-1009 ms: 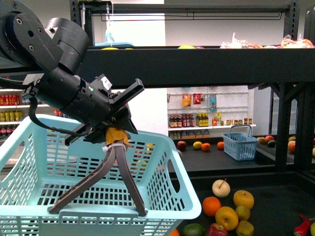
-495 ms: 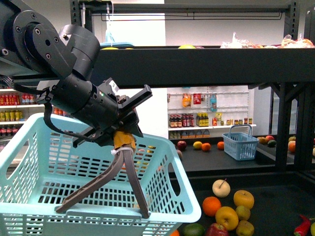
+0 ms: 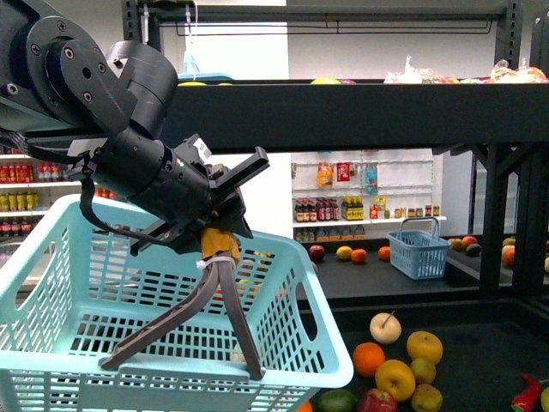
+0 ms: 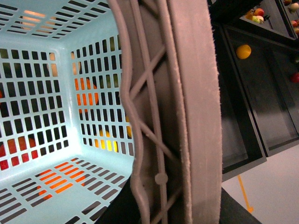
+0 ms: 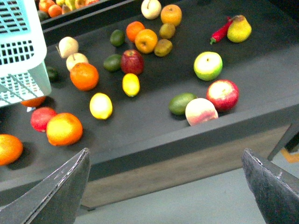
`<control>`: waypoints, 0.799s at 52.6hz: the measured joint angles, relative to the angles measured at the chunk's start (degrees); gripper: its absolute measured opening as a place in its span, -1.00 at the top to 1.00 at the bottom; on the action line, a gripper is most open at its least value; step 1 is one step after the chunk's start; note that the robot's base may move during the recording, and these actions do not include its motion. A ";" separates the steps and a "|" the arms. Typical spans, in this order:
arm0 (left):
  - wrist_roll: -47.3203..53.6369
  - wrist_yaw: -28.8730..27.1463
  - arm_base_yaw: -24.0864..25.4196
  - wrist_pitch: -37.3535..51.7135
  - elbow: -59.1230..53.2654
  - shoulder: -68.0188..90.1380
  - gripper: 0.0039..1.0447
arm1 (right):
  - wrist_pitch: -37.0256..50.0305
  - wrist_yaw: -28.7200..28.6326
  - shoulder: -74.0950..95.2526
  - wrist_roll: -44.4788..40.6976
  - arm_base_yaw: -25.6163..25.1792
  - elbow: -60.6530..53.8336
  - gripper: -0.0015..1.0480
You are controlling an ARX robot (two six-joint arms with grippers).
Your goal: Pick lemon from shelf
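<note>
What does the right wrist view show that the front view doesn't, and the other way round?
Only the right wrist view: a pale lemon and a deeper yellow lemon, plus the open right tool. Only the front view: the left tool shut on a brown handle, and bottle shelves far behind. Both: the light blue basket, the dark fruit tray and the red chili.
</note>
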 joint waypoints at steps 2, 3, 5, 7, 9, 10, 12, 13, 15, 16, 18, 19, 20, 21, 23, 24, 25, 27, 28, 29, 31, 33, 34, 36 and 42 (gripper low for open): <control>-0.02 -0.02 0.00 0.00 0.00 0.00 0.69 | 0.85 -0.81 4.50 -0.50 -0.07 2.67 -0.85; -0.02 -0.07 0.00 0.00 0.00 0.00 0.69 | 1.20 -1.38 7.45 -0.92 -0.07 4.48 -0.85; -0.02 -0.11 0.00 0.00 0.00 0.00 0.69 | 1.44 -2.80 11.78 -1.40 -0.07 7.26 -0.85; 0.02 -0.13 0.00 0.00 0.00 0.00 0.69 | 1.92 -3.69 17.51 -2.32 0.11 11.15 -0.85; 0.07 -0.11 0.00 0.00 0.00 0.00 0.69 | 1.81 -4.11 22.18 -2.95 0.46 14.16 -0.85; 0.07 -0.04 0.00 0.00 0.00 0.00 0.69 | 1.14 -5.55 26.60 -3.26 0.79 17.11 -0.85; 0.13 0.04 0.00 0.00 0.00 0.00 0.69 | 0.57 -6.97 33.46 -4.35 1.53 21.99 -0.85; 0.11 0.00 0.00 0.00 0.00 0.00 0.69 | 0.20 -7.80 37.29 -5.22 2.05 24.96 -0.85; 0.07 -0.11 0.00 0.00 0.00 0.00 0.69 | -0.63 -8.48 43.30 -6.38 2.78 30.05 -0.85; 0.11 0.07 0.00 0.00 0.00 0.00 0.69 | -0.87 -8.41 45.62 -6.88 3.02 32.02 -0.85; 0.15 0.07 -0.02 0.00 0.00 0.00 0.69 | -1.38 -8.37 50.27 -7.39 3.45 36.06 -0.85; 0.15 0.09 -0.02 0.00 0.00 0.00 0.69 | -1.64 -8.46 52.39 -7.63 3.58 37.92 -0.85; 0.15 0.07 -0.02 0.00 0.00 0.00 0.69 | -1.84 -8.35 54.64 -7.93 3.80 39.78 -0.85; 0.15 0.07 -0.02 0.00 0.00 0.00 0.69 | -1.92 -8.28 55.65 -8.07 3.87 40.65 -0.85; 0.15 0.04 0.00 0.00 0.00 0.00 0.69 | -2.36 -8.20 59.65 -8.24 4.17 43.95 -0.85; 0.13 0.04 0.00 0.00 0.00 0.00 0.69 | -2.51 -8.22 60.59 -8.33 4.24 44.74 -0.85; 0.13 0.04 0.00 0.00 0.00 0.00 0.69 | -2.78 -8.17 62.53 -8.46 4.44 46.29 -0.85; 0.13 -0.15 0.00 0.00 0.00 0.00 0.69 | -3.10 -7.63 66.18 -8.70 4.63 49.18 -0.85; 0.13 -0.20 0.00 0.00 0.00 0.00 0.69 | -3.21 -7.43 67.08 -8.68 4.70 49.90 -0.85; 0.13 -0.17 0.00 0.00 0.00 0.00 0.69 | -3.54 -7.13 68.83 -8.70 4.85 51.32 -0.85; 0.15 -0.17 0.00 0.00 0.00 0.00 0.69 | -4.04 -6.60 71.41 -8.74 4.98 53.37 -0.85; 0.15 -0.13 0.00 0.00 0.00 0.00 0.69 | -4.70 -6.29 74.58 -8.81 5.22 56.00 -0.85; 0.15 -0.13 0.00 0.00 0.00 0.00 0.69 | -4.81 -6.27 75.36 -8.79 5.29 56.63 -0.85; 0.15 -0.15 0.00 0.00 0.00 0.00 0.69 | -5.42 -6.08 78.99 -8.79 5.68 59.71 -0.85; 0.15 -0.13 0.00 0.00 0.00 0.00 0.69 | -7.74 -4.28 87.76 -8.79 7.13 68.61 -0.85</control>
